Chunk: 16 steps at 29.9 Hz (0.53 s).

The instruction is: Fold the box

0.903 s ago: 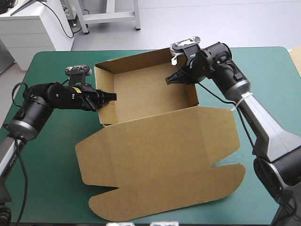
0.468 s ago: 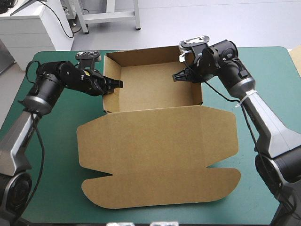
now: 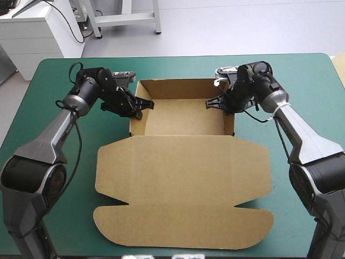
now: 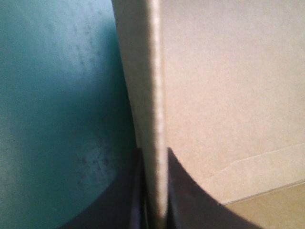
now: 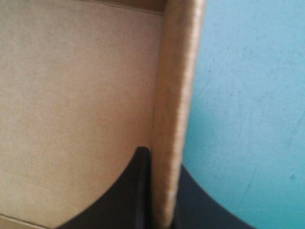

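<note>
Now we see the brown box [image 3: 183, 116] standing as an open tray on the far half of the teal-green table [image 3: 312, 75], its lid [image 3: 183, 183] flat toward the near edge. Our left gripper [image 3: 142, 104] has its jaws pinching the left wall [image 4: 155, 71]; our right gripper [image 3: 213, 102] has its jaws pinching the right wall [image 5: 174, 95], one black finger inside, one outside.

I read box [image 3: 183, 178] plain brown board all over, walls & lid same tone | board's cut edge paler, seen btwn jaws | worktop cover [image 3: 307, 81] teal-green, plain, faint scuffs in both wrist views | jaws black, L & R | arms [image 3: 304, 137] black nr wrist, silver-grey further back
</note>
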Available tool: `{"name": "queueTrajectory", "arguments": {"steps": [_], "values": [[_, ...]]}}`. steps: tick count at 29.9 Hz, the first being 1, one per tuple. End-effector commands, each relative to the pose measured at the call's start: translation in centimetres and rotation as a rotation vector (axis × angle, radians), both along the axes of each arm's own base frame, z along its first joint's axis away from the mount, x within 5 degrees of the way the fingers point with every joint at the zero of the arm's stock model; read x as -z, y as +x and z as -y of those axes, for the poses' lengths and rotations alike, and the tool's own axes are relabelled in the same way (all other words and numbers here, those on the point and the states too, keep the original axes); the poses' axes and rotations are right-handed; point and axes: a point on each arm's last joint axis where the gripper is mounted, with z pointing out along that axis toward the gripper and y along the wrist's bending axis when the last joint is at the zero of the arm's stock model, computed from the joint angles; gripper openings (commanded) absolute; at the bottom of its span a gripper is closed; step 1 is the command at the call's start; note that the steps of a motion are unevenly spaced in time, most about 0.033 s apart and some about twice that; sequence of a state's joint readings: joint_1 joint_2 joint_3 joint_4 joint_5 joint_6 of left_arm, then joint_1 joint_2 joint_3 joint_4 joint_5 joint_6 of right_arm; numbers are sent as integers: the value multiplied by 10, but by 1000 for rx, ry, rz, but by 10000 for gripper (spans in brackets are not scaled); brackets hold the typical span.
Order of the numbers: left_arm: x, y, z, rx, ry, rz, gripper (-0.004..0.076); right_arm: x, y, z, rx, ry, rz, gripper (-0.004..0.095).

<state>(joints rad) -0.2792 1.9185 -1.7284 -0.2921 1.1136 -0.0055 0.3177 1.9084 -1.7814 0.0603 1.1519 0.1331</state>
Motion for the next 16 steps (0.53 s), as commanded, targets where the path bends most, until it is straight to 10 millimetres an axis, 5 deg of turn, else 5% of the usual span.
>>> {"name": "queueTrajectory", "arguments": {"steps": [1,5,9,13,16], "values": [[-20,5,8,12,-53,125,-8,-24,-11,-1,-80,52,27,-18],[-13,9,14,16,-107,104,-6,-20,-10,-5,-70,62,14,6],[-13,10,13,25,-90,120,52,-14,-8,-6,-72,49,-2,197],[-13,9,13,28,-88,112,257,-11,-4,-7,-70,48,9,396],[-13,6,13,39,-90,80,440,-14,-3,-5,-71,24,23,441]]}}
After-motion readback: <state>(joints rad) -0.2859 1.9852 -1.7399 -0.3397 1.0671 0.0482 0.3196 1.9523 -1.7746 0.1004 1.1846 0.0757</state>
